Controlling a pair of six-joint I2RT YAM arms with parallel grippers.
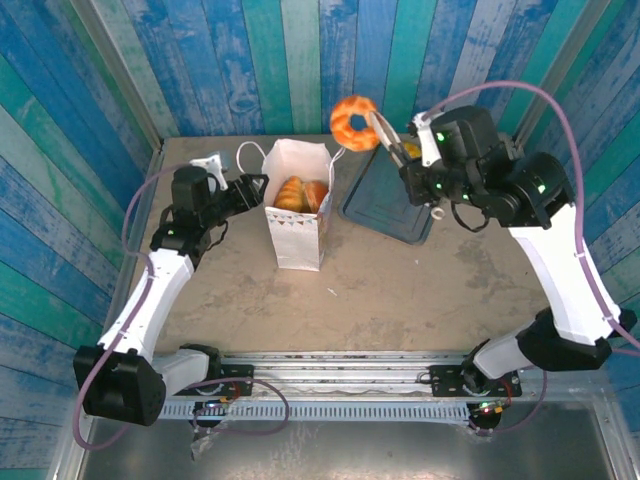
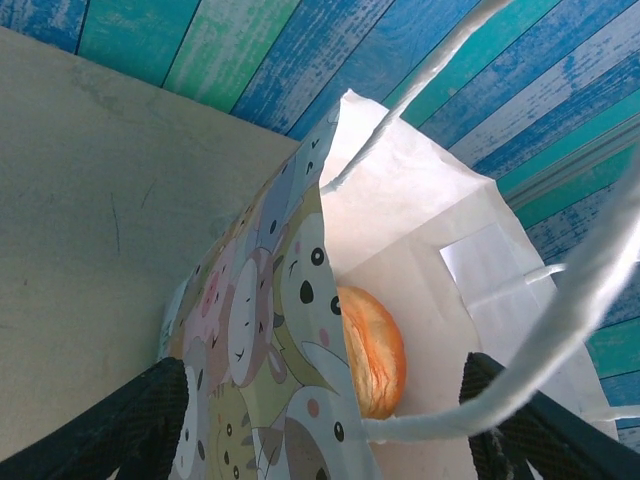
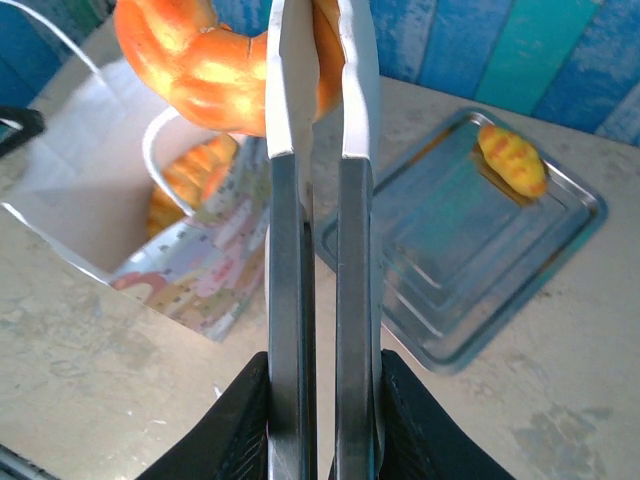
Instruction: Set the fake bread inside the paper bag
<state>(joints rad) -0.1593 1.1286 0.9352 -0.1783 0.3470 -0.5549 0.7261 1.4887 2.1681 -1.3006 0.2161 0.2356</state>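
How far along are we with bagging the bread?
Done: at least two pastries lie inside the paper bag. In hand: the right gripper clamps the tongs, which pinch a ring pastry in the air beside the bag's mouth; the left gripper is open astride the bag's wall. Left: drop the ring in, then fetch the oval loaf from the tray.

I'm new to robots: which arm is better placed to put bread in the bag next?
Right. The right hand grips tongs holding a ring-shaped bread raised near the open paper bag; the left hand is at its rim, carrying nothing.
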